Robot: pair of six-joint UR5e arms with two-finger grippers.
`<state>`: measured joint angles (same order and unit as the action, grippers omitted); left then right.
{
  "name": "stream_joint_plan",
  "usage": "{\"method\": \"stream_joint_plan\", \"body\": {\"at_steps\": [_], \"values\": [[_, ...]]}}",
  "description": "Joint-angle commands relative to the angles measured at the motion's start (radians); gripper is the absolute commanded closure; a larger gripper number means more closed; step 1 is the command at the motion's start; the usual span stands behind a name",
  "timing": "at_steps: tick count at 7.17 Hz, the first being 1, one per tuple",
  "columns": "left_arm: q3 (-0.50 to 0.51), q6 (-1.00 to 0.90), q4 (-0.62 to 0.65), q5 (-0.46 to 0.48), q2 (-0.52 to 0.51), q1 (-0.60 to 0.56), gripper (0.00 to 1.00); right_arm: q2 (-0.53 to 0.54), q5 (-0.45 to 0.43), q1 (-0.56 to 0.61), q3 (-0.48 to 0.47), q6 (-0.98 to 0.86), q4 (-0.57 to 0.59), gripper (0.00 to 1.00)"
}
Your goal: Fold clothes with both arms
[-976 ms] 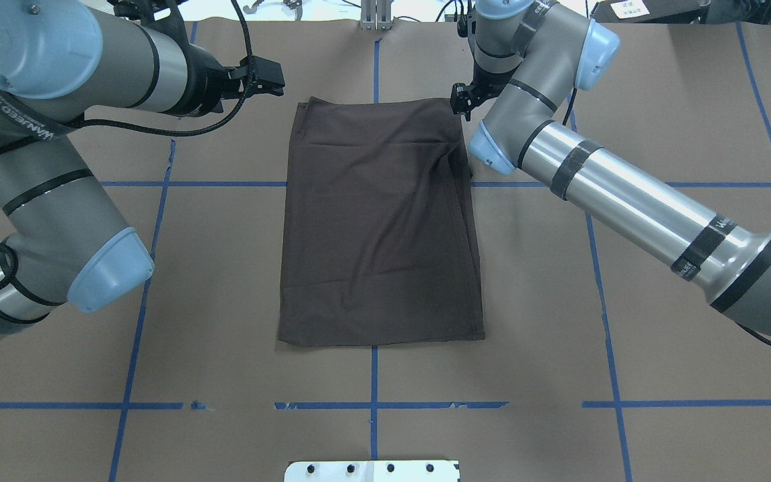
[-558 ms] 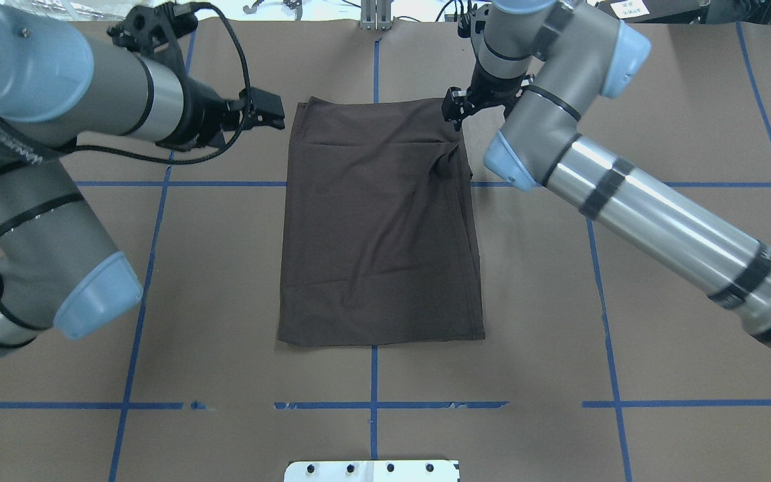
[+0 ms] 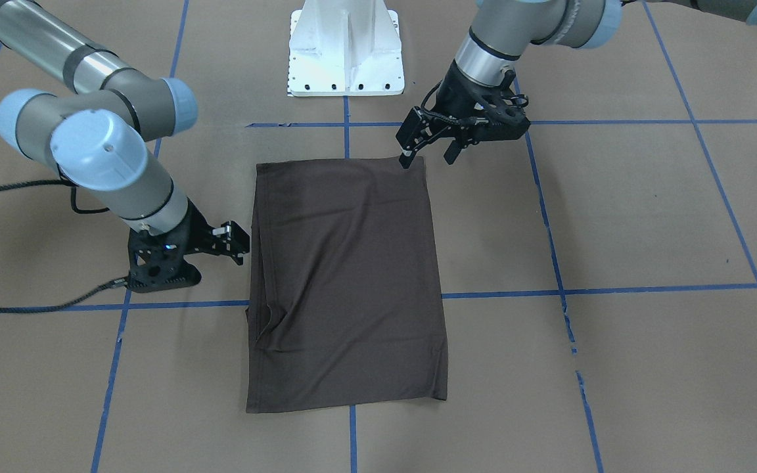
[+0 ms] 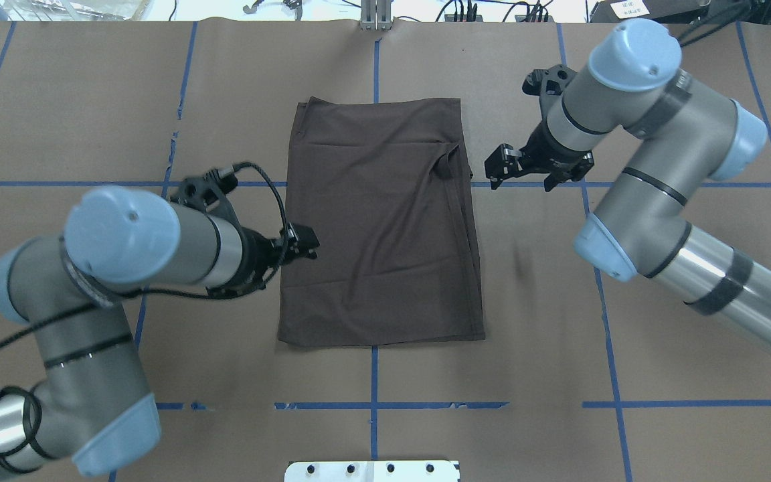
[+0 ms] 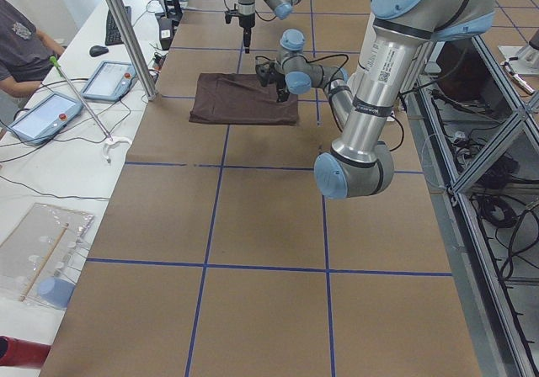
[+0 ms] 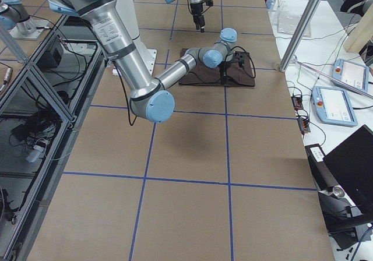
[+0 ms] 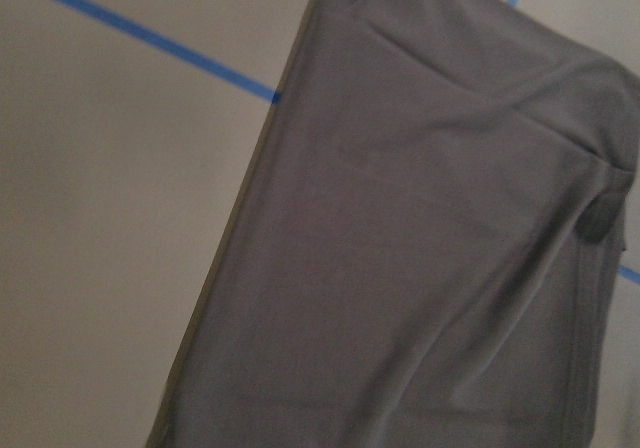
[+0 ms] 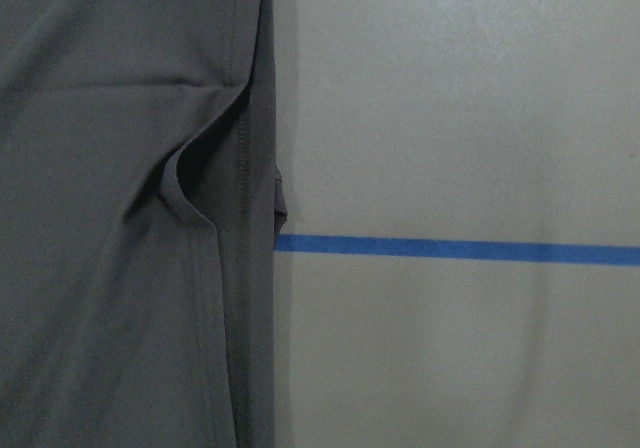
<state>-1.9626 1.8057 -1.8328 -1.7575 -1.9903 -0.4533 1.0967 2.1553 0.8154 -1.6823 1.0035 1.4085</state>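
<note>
**A:** Both grippers have pulled back from the far corners since a second ago. From overhead, the left gripper (image 4: 306, 244) sits at the T-shirt's (image 4: 379, 221) left edge, toward its near end. The right gripper (image 4: 523, 175) hangs apart from the right edge.

**B:** Jaws?

**A:** Spread on both, holding nothing. The T-shirt lies flat as a folded rectangle mid-table (image 4: 57, 100), across the blue tape line (image 4: 372, 375), with bare paper on either side.

**B:** And facing the robot?

**A:** The left gripper (image 3: 428, 157) is at the T-shirt's (image 3: 345, 282) corner nearest the white pedestal (image 3: 345, 46). It is above the cloth, not touching. The right gripper (image 3: 242, 244) is just beside the opposite long edge.

**B:** The side views?

**A:** From the left end, the T-shirt (image 5: 240, 99) is small and far up the table. From the right end, the right arm (image 6: 116, 39) covers part of the T-shirt (image 6: 204, 77).

**B:** The wrists?

**A:** The left wrist sees the T-shirt (image 7: 420, 268) with a straight edge and the tape line (image 7: 150, 33) running under it. The right wrist sees the T-shirt (image 8: 120, 218) with a doubled hem. A small pucker sits close to where the tape line (image 8: 450, 251) meets that edge.
</note>
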Motion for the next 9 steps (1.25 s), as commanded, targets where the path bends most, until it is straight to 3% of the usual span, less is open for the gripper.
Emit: {"method": "stream_joint_plan", "body": {"at_steps": [1, 3, 9], "values": [[0.024, 0.124, 0.007, 0.078, 0.016, 0.109, 0.11, 0.046, -0.002, -0.024, -0.068, 0.055, -0.006, 0.00], [0.103, 0.124, 0.004, 0.127, 0.016, 0.137, 0.13, 0.035, -0.005, -0.028, -0.063, 0.058, -0.006, 0.00], [0.134, 0.130, 0.007, 0.127, 0.015, 0.151, 0.25, 0.035, -0.006, -0.029, -0.071, 0.060, -0.006, 0.00]]}}
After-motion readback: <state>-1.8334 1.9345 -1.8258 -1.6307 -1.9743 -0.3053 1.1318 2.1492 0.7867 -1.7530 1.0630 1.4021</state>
